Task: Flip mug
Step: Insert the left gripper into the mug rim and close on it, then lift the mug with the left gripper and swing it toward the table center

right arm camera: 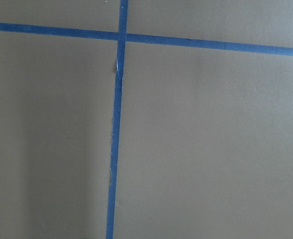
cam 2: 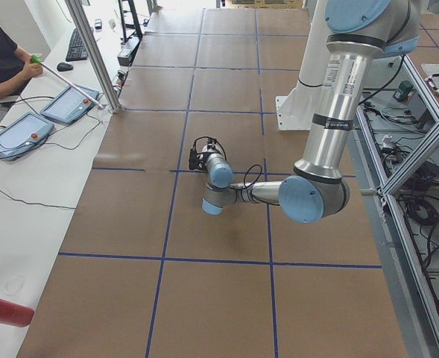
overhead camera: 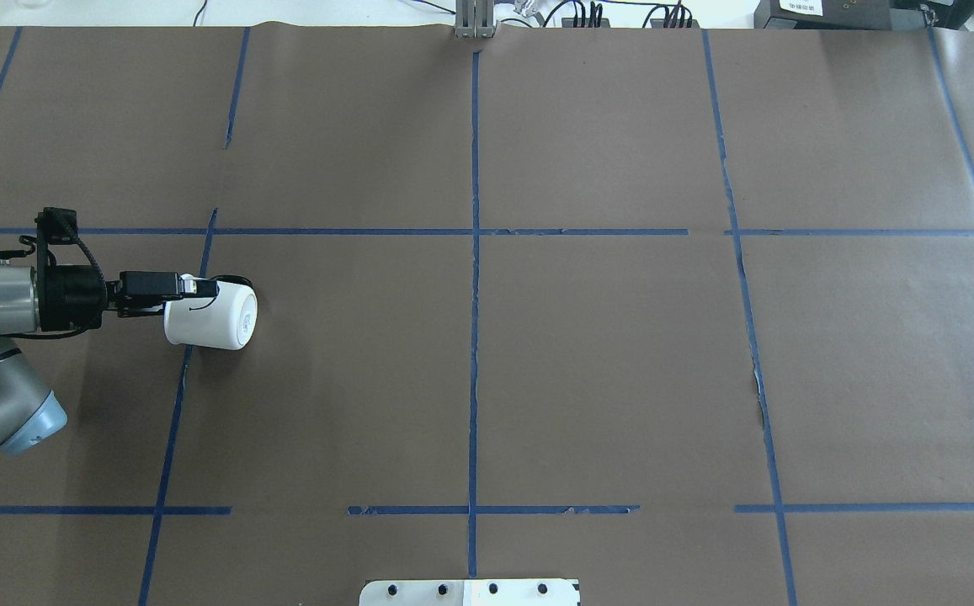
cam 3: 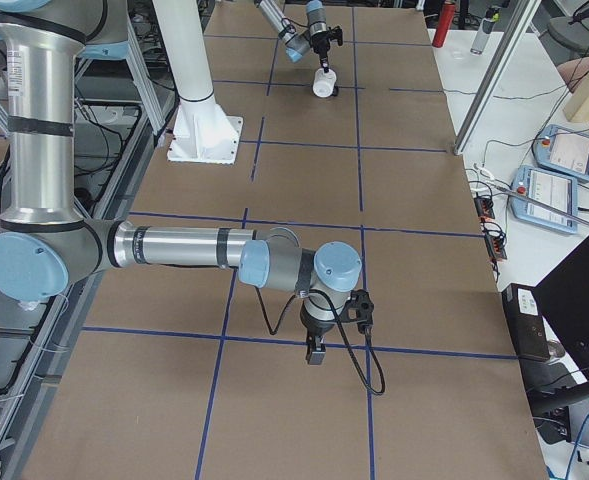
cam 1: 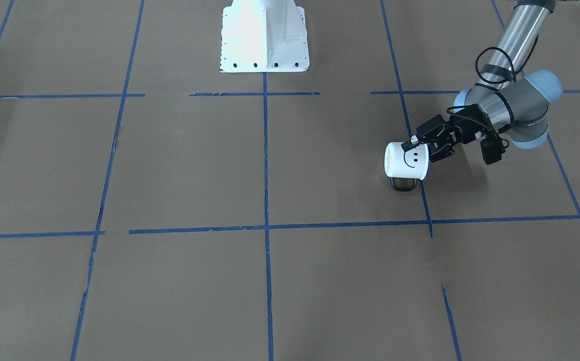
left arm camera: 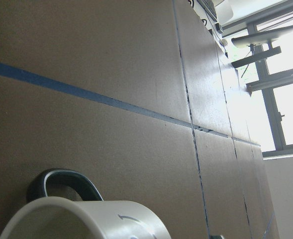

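Note:
The white mug (cam 1: 406, 160) with a black smiley face lies tipped on its side, its base toward the table's middle and its black loop handle (cam 1: 403, 184) pointing away from the robot. My left gripper (cam 1: 416, 143) is closing on the mug's rim, low over the table. Both also show from overhead: the mug (overhead camera: 213, 316) and the left gripper (overhead camera: 188, 288). The left wrist view shows the mug's rim (left arm camera: 86, 219) and handle (left arm camera: 61, 181). I cannot tell if the mug touches the table. My right gripper (cam 3: 315, 352) hovers near the table's other end; I cannot tell whether it is open or shut.
The table is covered in brown paper with a grid of blue tape lines (overhead camera: 475, 252). The robot's white base (cam 1: 264, 37) stands at the table's near edge. Operator stations with pendants (cam 3: 559, 185) lie beyond the far edge.

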